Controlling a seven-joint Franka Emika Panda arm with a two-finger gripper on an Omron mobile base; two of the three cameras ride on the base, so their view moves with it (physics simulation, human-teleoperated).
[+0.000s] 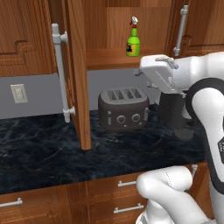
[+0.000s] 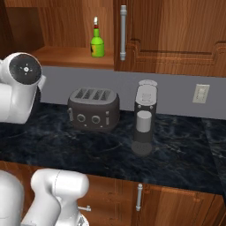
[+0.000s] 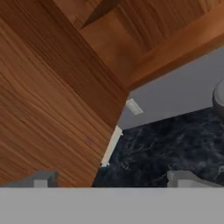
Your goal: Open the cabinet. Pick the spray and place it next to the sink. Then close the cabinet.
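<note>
The cabinet door (image 1: 78, 65) stands swung wide open, edge-on, with its silver bar handle (image 1: 60, 72) on the left side. On the wooden shelf (image 1: 111, 57) inside stands the green spray (image 1: 133, 41), upright and untouched; it is also on the shelf (image 2: 70, 56) as the spray (image 2: 97, 42). My gripper (image 3: 113, 181) is open, fingertips (image 3: 41, 179) wide apart and holding nothing, facing the door's inner face (image 3: 52, 100). The white hand (image 1: 159, 72) hangs just below the shelf, right of the spray. The sink is out of view.
A dark toaster (image 1: 123, 108) sits on the black marble counter (image 1: 43, 153) under the shelf, with a coffee machine (image 2: 145, 117) to its right. The neighbouring cabinet door (image 2: 172, 31) is shut. Wall outlets (image 1: 19, 93) flank the spot. Drawers (image 1: 127, 186) run below.
</note>
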